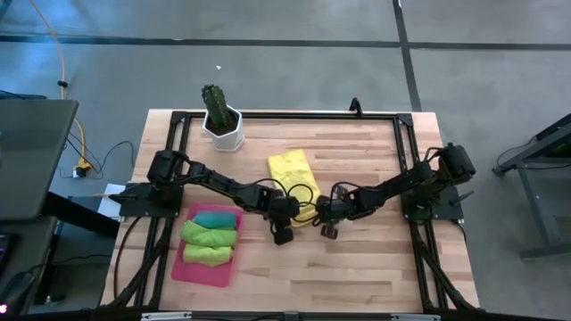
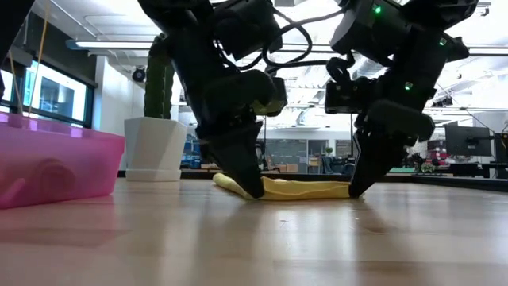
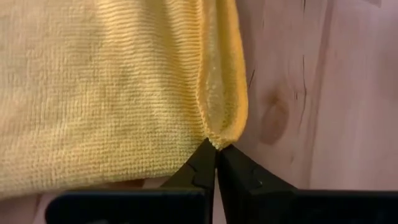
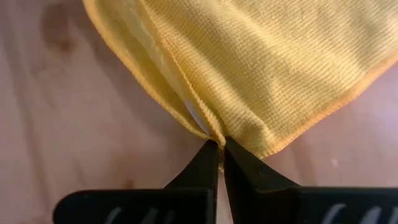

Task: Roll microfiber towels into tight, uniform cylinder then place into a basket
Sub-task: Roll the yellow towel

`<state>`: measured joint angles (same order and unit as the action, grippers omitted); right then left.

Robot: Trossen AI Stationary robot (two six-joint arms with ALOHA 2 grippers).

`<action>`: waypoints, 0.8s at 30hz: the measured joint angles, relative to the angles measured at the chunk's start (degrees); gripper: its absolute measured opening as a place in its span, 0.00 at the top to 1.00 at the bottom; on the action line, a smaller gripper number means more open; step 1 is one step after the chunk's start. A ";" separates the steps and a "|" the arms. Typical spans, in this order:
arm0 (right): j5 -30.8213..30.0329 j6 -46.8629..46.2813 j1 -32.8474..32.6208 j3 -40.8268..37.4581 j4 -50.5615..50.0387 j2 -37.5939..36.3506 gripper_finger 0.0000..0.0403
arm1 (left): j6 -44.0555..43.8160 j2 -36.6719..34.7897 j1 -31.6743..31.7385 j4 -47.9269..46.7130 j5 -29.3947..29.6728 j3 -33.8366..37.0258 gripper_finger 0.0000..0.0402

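From overhead we are looking straight down on the whole table (image 1: 357, 259). From tabletop height we are looking level across it into the room. Both wrist cameras are peering very close at the yellow towel (image 3: 106, 93), which all four views are sharing.

2 black jointed arms of boxy links, each with looped black cables along it. Left gripper (image 2: 255, 193) and right gripper (image 2: 352, 191) each end in 2 matte black fingers (image 3: 239, 177) tapering to wedge points. Small green lights glow on the right arm's housing.
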<state>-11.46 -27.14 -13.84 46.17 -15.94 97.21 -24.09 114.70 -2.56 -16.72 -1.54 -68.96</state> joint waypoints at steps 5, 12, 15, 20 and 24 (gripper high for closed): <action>7.29 -1.58 1.42 1.29 -1.12 -0.18 0.99 | -3.62 -1.39 -0.11 -1.23 -1.20 0.18 1.00; 12.79 -1.56 2.75 6.12 -2.12 -0.29 0.99 | -7.50 -3.05 -0.28 -5.30 -2.62 0.14 1.00; 12.67 -2.48 3.42 7.01 -2.28 -0.31 0.99 | -9.47 -3.07 -0.43 -6.58 -2.60 0.12 1.00; 11.27 -3.92 4.42 7.32 -3.02 -0.35 0.99 | -11.15 -3.81 -0.87 -7.35 -2.35 0.12 1.00; 7.41 -3.47 4.59 7.32 -4.28 -0.36 0.99 | -11.04 -6.69 -1.27 -8.69 1.90 0.01 1.00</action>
<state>-4.05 -30.61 -9.26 53.49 -20.23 96.85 -35.14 108.01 -3.83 -25.40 0.36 -68.95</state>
